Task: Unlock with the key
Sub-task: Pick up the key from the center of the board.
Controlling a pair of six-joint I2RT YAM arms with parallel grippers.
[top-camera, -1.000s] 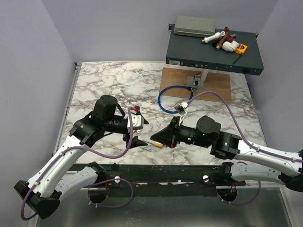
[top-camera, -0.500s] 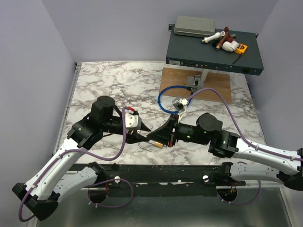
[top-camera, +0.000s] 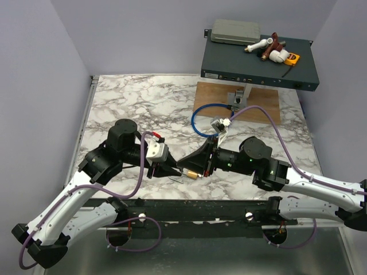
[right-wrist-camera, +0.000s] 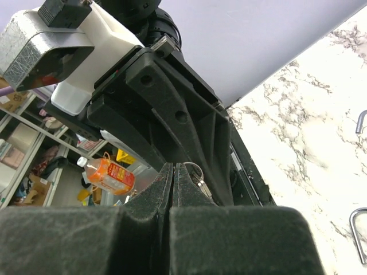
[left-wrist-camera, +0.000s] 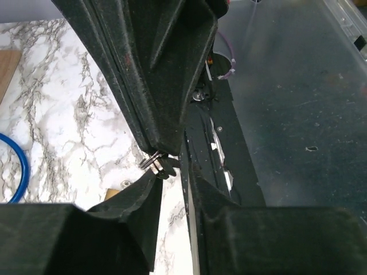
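Got the key (left-wrist-camera: 152,162) right at the tips of the pinched-together right claw (right-wrist-camera: 173,167), plus left claw (left-wrist-camera: 171,177) meeting it from the left. Narrowed, can't tell if gripping.

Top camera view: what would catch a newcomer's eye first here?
The two arms meet tip to tip near the front edge of the marble table, the left end effector facing the right end effector, with the tiny key between them. Behind them lies a blue cable loop, and at the far right a dark rack box carrying pipe fittings.
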